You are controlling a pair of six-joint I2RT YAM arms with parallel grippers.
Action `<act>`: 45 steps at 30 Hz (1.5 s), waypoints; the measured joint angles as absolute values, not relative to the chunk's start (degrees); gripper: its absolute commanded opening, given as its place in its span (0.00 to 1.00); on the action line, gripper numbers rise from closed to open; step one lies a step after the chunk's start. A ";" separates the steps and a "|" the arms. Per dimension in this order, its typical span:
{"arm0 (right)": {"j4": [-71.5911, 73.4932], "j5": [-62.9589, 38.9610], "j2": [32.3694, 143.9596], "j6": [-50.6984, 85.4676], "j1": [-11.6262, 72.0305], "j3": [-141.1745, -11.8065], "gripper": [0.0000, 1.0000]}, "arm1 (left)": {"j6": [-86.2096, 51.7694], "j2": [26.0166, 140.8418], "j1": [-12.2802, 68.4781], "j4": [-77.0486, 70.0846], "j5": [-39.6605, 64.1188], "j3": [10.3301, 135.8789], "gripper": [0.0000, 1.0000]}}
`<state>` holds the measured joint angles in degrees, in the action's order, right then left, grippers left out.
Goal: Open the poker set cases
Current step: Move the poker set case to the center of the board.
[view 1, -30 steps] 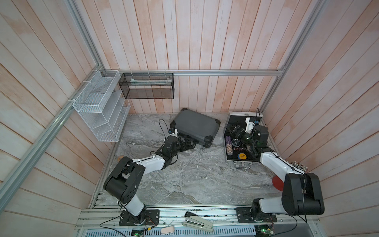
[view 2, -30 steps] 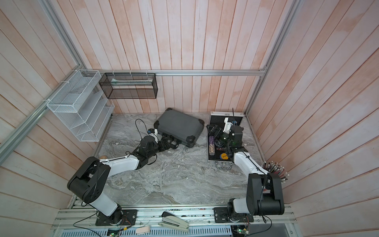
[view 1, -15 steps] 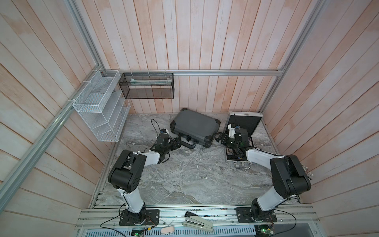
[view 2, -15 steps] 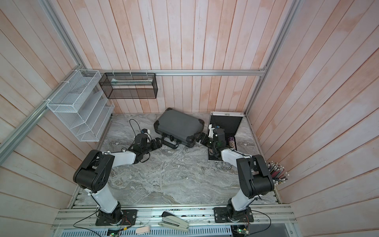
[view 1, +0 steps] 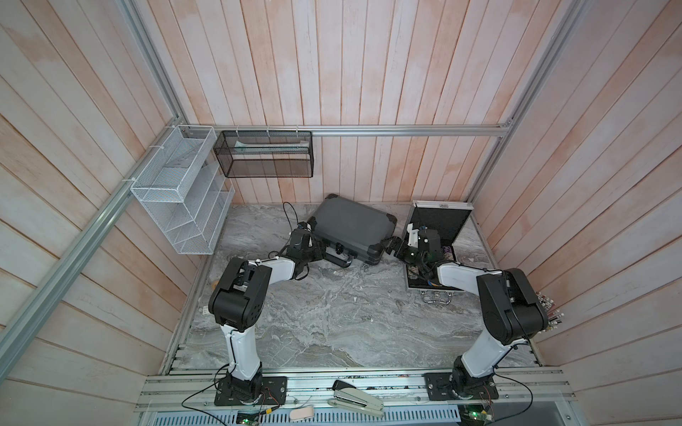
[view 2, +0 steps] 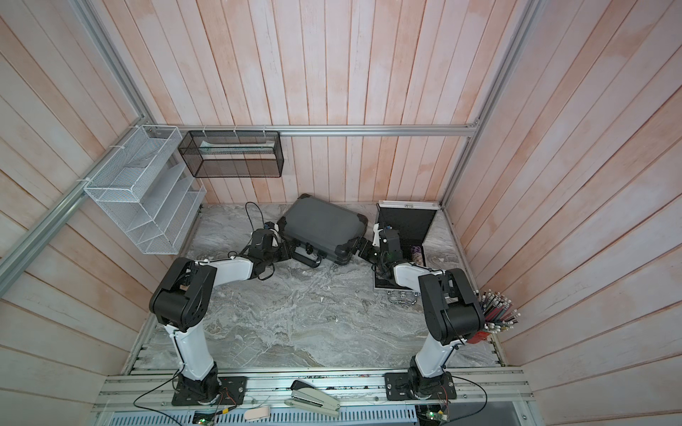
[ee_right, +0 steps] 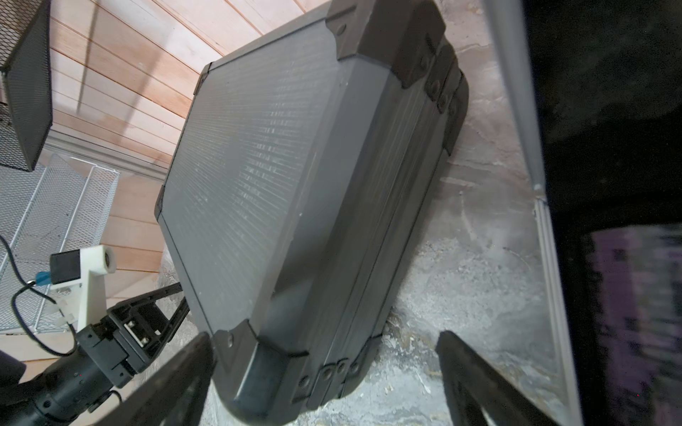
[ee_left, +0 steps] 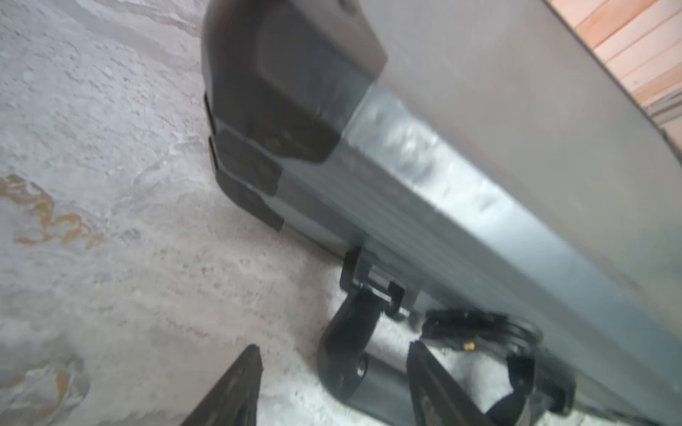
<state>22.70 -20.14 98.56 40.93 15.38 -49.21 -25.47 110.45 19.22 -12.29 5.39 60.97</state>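
**Top views.** Grey case (view 1: 352, 227) lies shut and flat on the marble table (view 1: 332, 317), at the back near the middle, skewed to the walls. Silver case (view 1: 450, 221) sits just beside it toward the right wall. It is open, with the lid standing up at the back wall and black lining showing. Left gripper (view 1: 320, 253) is low at the grey case's front edge, by the black handle (view 1: 341, 259). Right gripper (view 1: 391, 248) is at the grey case's front right corner, its arm reaching across the silver case's base. In both top views the jaws are too small to judge. White mesh basket (view 2: 140, 206) and black mesh basket (view 2: 230, 155) hang at back left. Stapler (view 2: 313, 400) lies on the front rail. Pencils (view 2: 496, 310) stand by the right wall.

**Left wrist view.** Slightly blurred. Left gripper (ee_left: 334, 345) stands partly open, with one end of the handle (ee_left: 347, 332) between the fingers (ee_left: 236, 387). A gap shows between that finger and the handle; contact on the other side cannot be told. Nothing is clamped. Grey case (ee_left: 479, 166) fills the frame behind, its seam closed.

**Right wrist view.** Right gripper (ee_right: 326, 335) is spread wide and holds nothing. The near corner of the grey case (ee_right: 258, 184) sits between the fingers (ee_right: 476, 376). Whether the other finger touches the corner cap cannot be told. The silver case (ee_right: 546, 258) rim runs alongside, with bare table between the two cases.
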 measured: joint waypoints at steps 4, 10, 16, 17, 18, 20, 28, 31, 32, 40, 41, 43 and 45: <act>22.65 -20.03 98.70 40.95 15.42 -50.04 0.96 | -23.62 111.35 19.29 -11.35 5.13 62.04 0.60; 22.72 -19.97 100.03 40.97 15.53 -51.46 0.96 | -20.45 113.43 21.10 -8.95 2.74 63.05 0.59; 22.61 -19.94 100.49 40.93 15.57 -51.51 0.96 | -17.63 116.33 23.24 -6.83 -0.30 66.94 0.54; 22.61 -19.94 100.49 40.93 15.57 -51.51 0.96 | -17.32 116.60 23.27 -6.72 -0.67 67.26 0.54; 22.59 -19.94 100.49 40.91 15.57 -51.51 0.96 | -17.10 116.75 23.24 -6.57 -1.04 67.51 0.54; 22.59 -19.94 100.49 40.91 15.57 -51.51 0.96 | -16.73 116.84 23.18 -6.35 -1.78 67.70 0.52; 22.44 -19.97 100.51 40.86 15.57 -51.94 0.96 | -14.87 117.25 23.33 -5.98 -2.31 68.58 0.44; 22.41 -19.97 100.51 40.66 15.57 -52.14 0.96 | -14.13 117.99 23.57 -6.20 -2.00 69.30 0.34; 22.39 -19.94 100.55 40.64 15.57 -52.18 0.96 | -13.23 117.99 23.62 -6.15 -2.02 69.32 0.31; 21.67 -19.73 103.26 40.23 15.57 -54.70 0.96 | -11.77 117.73 23.57 -8.05 -1.74 68.20 0.15; 21.47 -19.75 103.57 40.21 15.57 -54.92 0.96 | -11.79 117.64 23.57 -8.84 -1.69 67.70 0.14; 21.12 -19.77 104.07 40.21 15.59 -55.29 0.96 | -11.81 117.51 23.57 -10.31 -1.52 66.89 0.12; 20.84 -19.81 104.53 40.21 15.64 -55.68 0.96 | -11.88 117.32 23.53 -11.60 -1.41 66.06 0.09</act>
<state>20.84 -19.81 104.53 40.21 15.64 -55.68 -11.88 117.32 23.53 -11.60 -1.41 66.06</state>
